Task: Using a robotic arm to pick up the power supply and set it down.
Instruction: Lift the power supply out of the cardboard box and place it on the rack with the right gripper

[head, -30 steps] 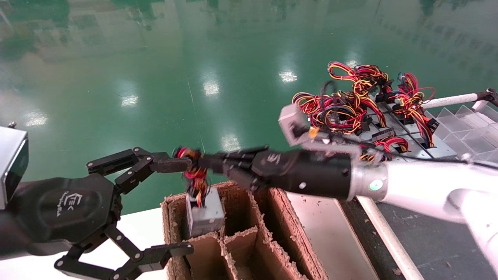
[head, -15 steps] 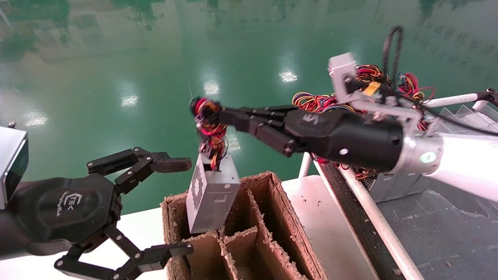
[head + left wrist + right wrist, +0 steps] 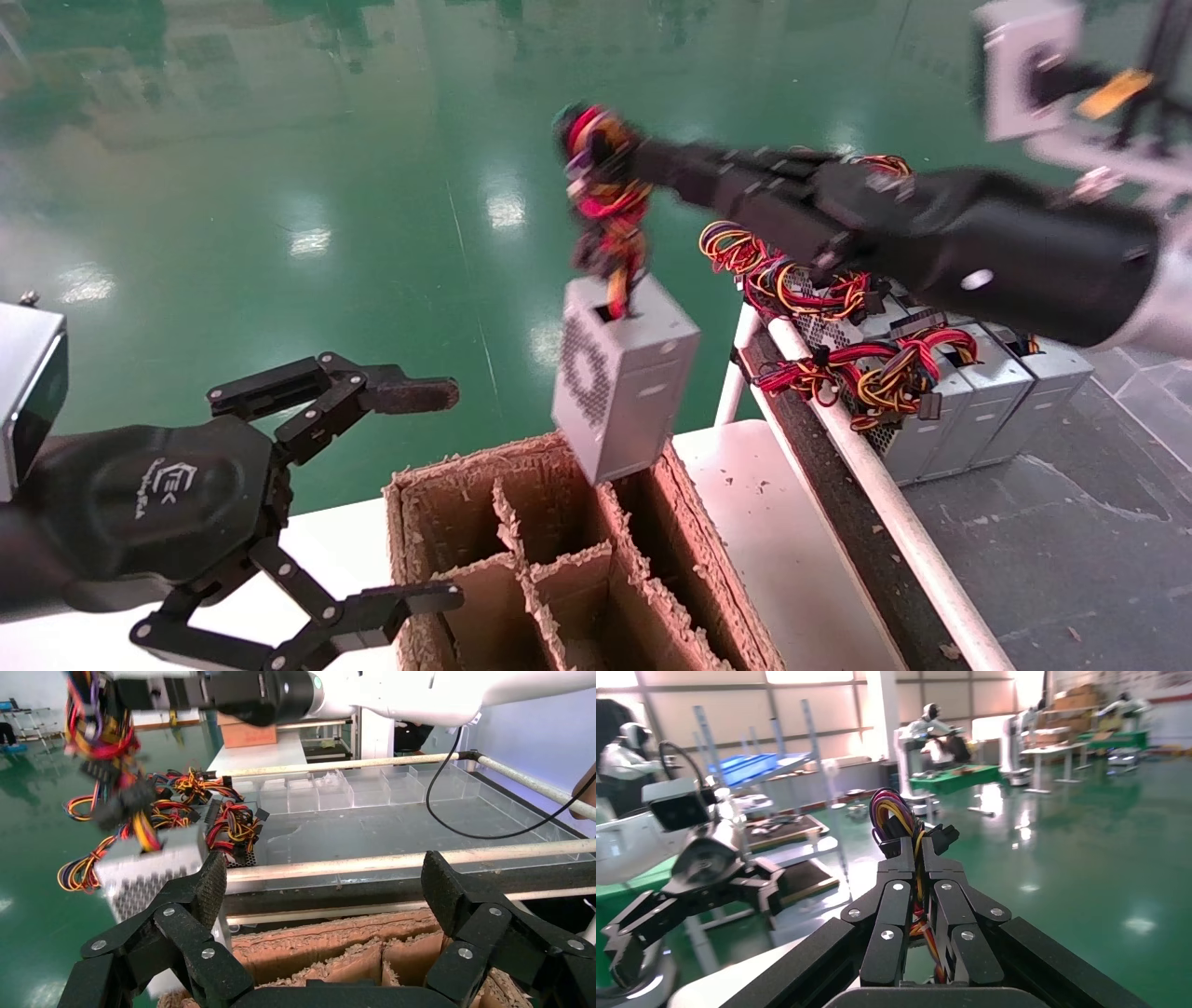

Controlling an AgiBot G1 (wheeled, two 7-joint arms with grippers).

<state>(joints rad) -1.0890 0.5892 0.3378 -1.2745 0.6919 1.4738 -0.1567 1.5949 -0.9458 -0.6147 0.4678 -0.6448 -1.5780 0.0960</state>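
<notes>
The right gripper [image 3: 605,154] was clamped on the wire bundle [image 3: 610,210] of the power supply [image 3: 626,377], which hung tilted in the air just above the far edge of the cardboard box [image 3: 559,568], clear of its cells. The supply looked like a stiff, fairly heavy metal box; held only by its soft wires it would likely swing and twist, and the wires could slip or strain at the case. A hold on the case itself would be steadier, though it looked wide for the jaws. The left gripper [image 3: 410,494] sat parked beside the box, fingers spread wide, holding nothing.

The head view showed the whole hanging supply and more supplies [image 3: 968,391] on the tray at right. The right wrist view showed the fingers [image 3: 895,910] shut tight on the wires, but not the case. The left wrist view showed the vented side from slightly above, with clear dividers behind
</notes>
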